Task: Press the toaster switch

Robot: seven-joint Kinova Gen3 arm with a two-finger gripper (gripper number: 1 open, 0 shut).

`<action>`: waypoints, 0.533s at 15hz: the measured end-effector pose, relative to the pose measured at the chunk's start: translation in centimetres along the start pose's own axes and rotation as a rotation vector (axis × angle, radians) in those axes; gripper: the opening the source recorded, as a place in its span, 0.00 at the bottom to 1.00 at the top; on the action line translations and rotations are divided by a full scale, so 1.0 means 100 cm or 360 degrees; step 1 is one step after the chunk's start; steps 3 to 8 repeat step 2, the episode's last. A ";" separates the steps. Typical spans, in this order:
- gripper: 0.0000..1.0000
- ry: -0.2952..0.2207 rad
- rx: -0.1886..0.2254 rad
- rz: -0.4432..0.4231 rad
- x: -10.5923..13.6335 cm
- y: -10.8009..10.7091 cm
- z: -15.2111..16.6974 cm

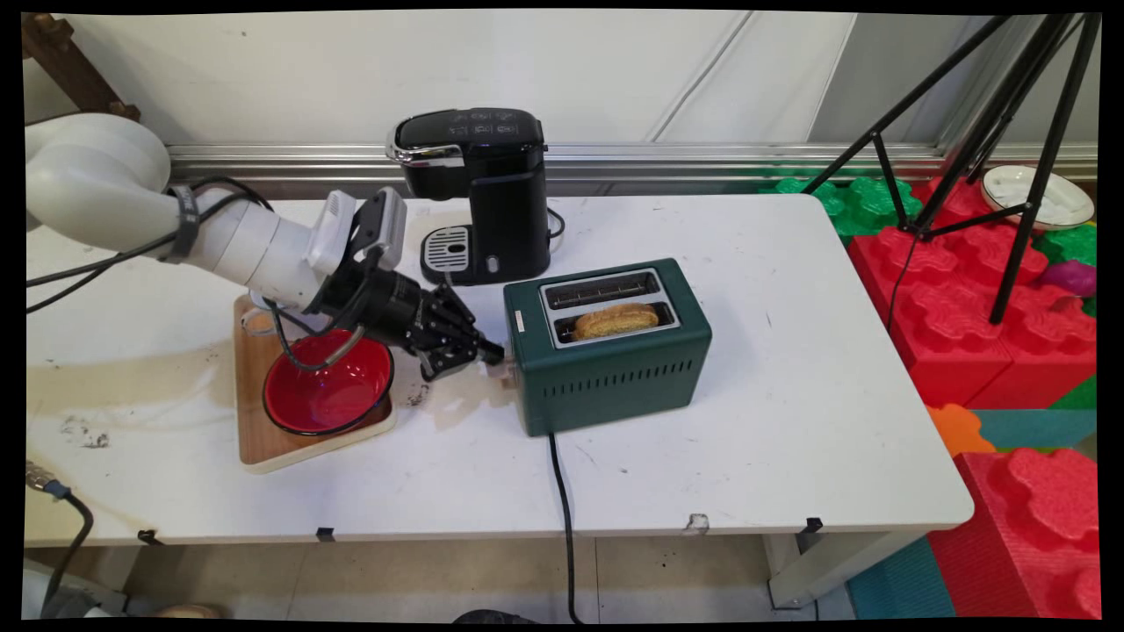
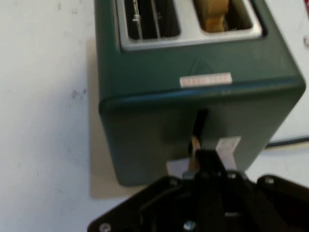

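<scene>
Gripper (image 2: 208,153) fingers together, pressing lever (image 2: 227,145) on toaster (image 1: 615,369) end; bread (image 1: 616,320) in slot; bowl (image 1: 327,386) left of toaster.

The main view looks down from above the table's (image 1: 746,421) near side toward the wall. The hand view sits close behind the gripper (image 2: 205,157), facing the green toaster's (image 2: 193,106) end; both views share it.

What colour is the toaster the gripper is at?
Dark green toaster, silver slot plate on top; the main view shows it best.
</scene>
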 end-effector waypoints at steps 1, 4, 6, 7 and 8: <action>0.00 -0.0003 0.0001 -0.0003 -0.001 0.001 0.000; 0.00 -0.0007 0.0002 -0.0007 -0.003 0.002 0.000; 0.00 -0.0007 0.0002 -0.0007 -0.003 0.002 0.000; 0.00 -0.0007 0.0002 -0.0007 -0.003 0.002 0.000; 0.00 -0.0007 0.0002 -0.0007 -0.003 0.002 0.000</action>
